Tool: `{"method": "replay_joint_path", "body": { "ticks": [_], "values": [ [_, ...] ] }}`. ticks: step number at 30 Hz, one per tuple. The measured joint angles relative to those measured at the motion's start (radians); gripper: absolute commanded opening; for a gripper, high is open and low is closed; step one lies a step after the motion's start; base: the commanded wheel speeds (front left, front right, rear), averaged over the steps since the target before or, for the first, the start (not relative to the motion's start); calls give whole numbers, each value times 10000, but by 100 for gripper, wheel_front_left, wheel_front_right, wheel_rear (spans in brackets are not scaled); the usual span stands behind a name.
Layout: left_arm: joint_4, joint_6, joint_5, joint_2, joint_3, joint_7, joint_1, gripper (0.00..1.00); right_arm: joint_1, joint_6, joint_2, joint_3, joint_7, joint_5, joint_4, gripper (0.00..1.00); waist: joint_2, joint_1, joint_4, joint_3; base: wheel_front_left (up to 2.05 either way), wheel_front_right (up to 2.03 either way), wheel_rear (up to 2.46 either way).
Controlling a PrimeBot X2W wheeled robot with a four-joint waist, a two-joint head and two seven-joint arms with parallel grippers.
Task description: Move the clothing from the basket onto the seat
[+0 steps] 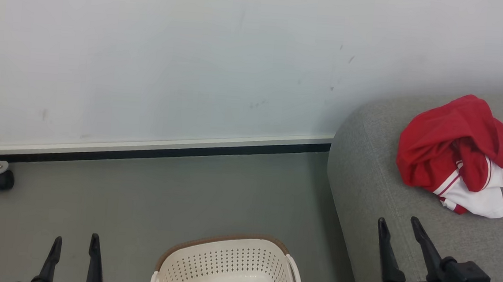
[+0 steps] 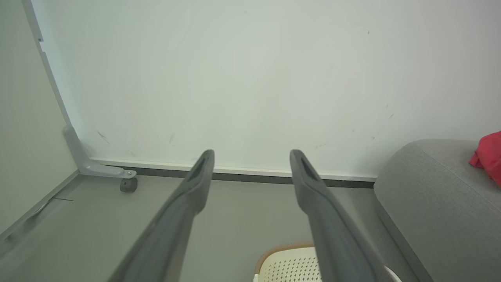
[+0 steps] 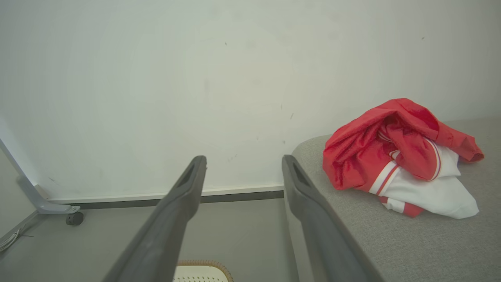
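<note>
The red clothing (image 1: 459,151) with white trim lies bunched on the grey seat (image 1: 376,189) at the right; it also appears as clothing (image 3: 399,156) on the seat (image 3: 411,243), and a red edge of the clothing (image 2: 489,156) peeks in on the seat (image 2: 438,203). The cream basket (image 1: 229,267) stands on the floor at the bottom centre, and the part of its inside that shows is bare; the basket's rim (image 2: 285,254) and the basket (image 3: 201,270) show low in both wrist views. My left gripper (image 1: 75,241) is open left of the basket. My right gripper (image 1: 398,224) is open over the seat's front, short of the clothing. Both are empty.
A white wall with a dark baseboard (image 1: 153,152) runs behind the grey floor. A grey metal leg with a black caster (image 1: 1,180) stands at the far left near the wall.
</note>
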Motion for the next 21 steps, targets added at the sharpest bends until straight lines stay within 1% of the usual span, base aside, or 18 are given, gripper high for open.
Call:
{"method": "replay_joint_path", "body": {
  "ticks": [3, 13, 21],
  "values": [
    [-75, 0, 84, -100, 6, 0, 29, 100, 171, -82, -40, -182, -2, -29, -290, 100, 0, 0, 89, -14, 0, 0, 0],
    [-322, 0, 362, -247, 174, 0, 218, 100, 250, -123, -33, -244, -2, -190, -838, 100, 0, 0, 258, 5, 0, 0, 0],
    [-422, 0, 439, -291, 251, 0, 218, 100, 298, -165, -33, -282, -4, -295, -997, 100, 0, 0, 285, 38, 0, 0, 0]
  ]
}}
